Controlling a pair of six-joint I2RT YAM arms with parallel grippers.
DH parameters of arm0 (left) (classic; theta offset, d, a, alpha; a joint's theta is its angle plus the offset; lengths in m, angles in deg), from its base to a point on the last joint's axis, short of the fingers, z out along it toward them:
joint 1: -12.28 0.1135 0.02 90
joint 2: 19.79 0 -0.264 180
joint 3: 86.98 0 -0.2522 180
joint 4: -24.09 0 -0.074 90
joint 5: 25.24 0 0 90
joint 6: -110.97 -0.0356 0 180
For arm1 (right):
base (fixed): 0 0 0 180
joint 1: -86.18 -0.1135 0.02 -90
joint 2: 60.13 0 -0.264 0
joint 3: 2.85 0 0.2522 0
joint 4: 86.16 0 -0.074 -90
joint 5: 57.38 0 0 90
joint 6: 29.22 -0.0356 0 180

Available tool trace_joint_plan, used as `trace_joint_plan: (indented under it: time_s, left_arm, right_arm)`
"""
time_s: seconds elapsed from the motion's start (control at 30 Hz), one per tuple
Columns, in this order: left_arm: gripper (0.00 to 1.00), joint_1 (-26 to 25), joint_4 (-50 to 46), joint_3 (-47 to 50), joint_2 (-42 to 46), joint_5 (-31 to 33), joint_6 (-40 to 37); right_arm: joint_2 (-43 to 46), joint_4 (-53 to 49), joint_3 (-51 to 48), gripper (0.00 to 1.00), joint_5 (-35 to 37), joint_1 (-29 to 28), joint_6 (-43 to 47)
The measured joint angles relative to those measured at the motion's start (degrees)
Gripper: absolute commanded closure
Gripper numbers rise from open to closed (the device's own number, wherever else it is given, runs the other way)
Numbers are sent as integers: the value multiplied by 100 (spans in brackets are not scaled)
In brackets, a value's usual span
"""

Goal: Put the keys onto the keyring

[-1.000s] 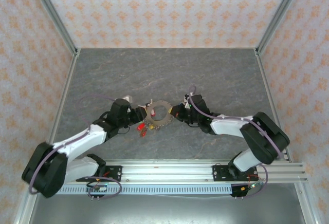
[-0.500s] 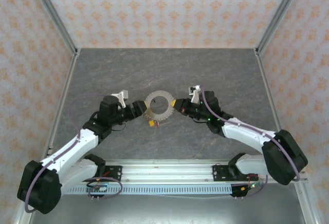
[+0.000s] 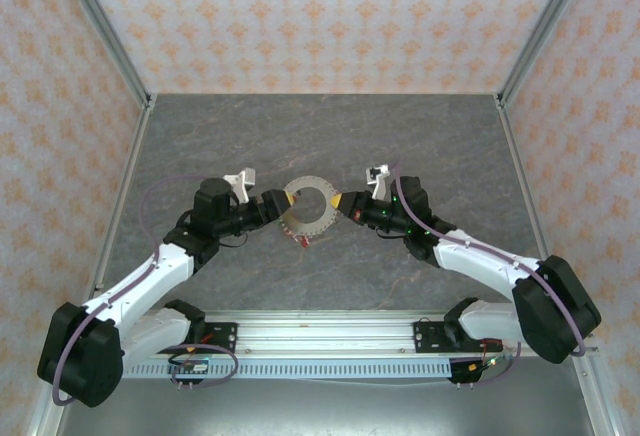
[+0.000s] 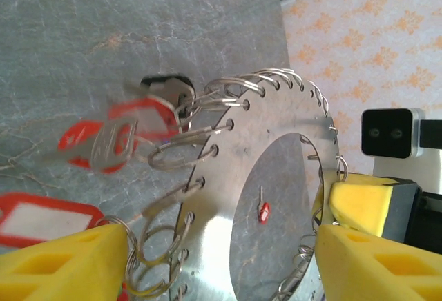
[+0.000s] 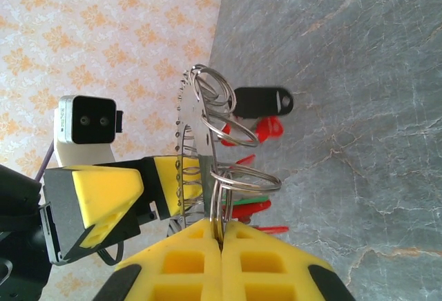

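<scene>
The keyring [image 3: 308, 187], a flat grey metal disc with a big hole and small split rings along its rim, hangs above the table between both grippers. My right gripper [image 3: 340, 203] is shut on the rim and its split rings [image 5: 221, 228]. My left gripper [image 3: 275, 204] sits at the opposite rim, its jaws wide open [image 4: 221, 235] with the disc [image 4: 276, 128] between the fingers. Keys with red tags [image 4: 131, 125] and a black tag [image 4: 166, 83] dangle from the rings, blurred. One loose red-tagged key [image 4: 263, 211] lies on the table, seen through the hole.
The dark grey table [image 3: 400, 146] is enclosed by patterned walls on three sides, with an aluminium rail [image 3: 330, 331] along the near edge. More red tags [image 5: 266, 130] and a green tag [image 5: 252, 199] hang under the ring.
Both arms have carried the keyring away from the rail and a little higher. The left gripper's jaws have opened wider. The hanging keys swing under the ring.
</scene>
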Motion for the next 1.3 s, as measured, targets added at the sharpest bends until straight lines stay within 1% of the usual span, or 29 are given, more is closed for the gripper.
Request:
trace_joint_plan:
  time_s: [0.13, 0.27, 0.43, 0.73, 0.87, 0.93, 1.07, 1.13, 1.27, 1.3]
  left_arm:
    - [20, 0, -212, -35, 33, 210, -33]
    - [20, 0, -286, -35, 31, 348, -7]
    - [35, 0, -83, -35, -116, 278, 96]
    - [59, 0, 350, -35, -125, -125, 223]
    - [70, 17, 391, -35, -116, -133, 278]
    - [77, 37, 396, -33, -96, -131, 280]
    - [94, 50, 446, -31, 61, -144, 278]
    - [99, 46, 505, -31, 160, -168, 295]
    - [100, 31, 595, -31, 223, -212, 299]
    - [100, 22, 629, -31, 227, -221, 297]
  right_arm:
    - [0, 0, 0, 100, 0, 0, -2]
    - [0, 33, 0, 100, -13, 0, -31]
    - [-7, 155, 0, 100, -74, 0, -133]
    - [-197, 468, 7, 100, -267, 0, -262]
    - [-236, 522, 15, 100, -289, 11, -262]
    - [-236, 516, 39, 100, -286, 13, -243]
    - [-234, 415, 83, 93, -179, 28, -160]
    - [-227, 361, 81, 92, -131, 26, -85]
    - [-63, 254, 83, 82, -9, 7, 122]
    - [-9, 203, 83, 77, 50, -4, 192]
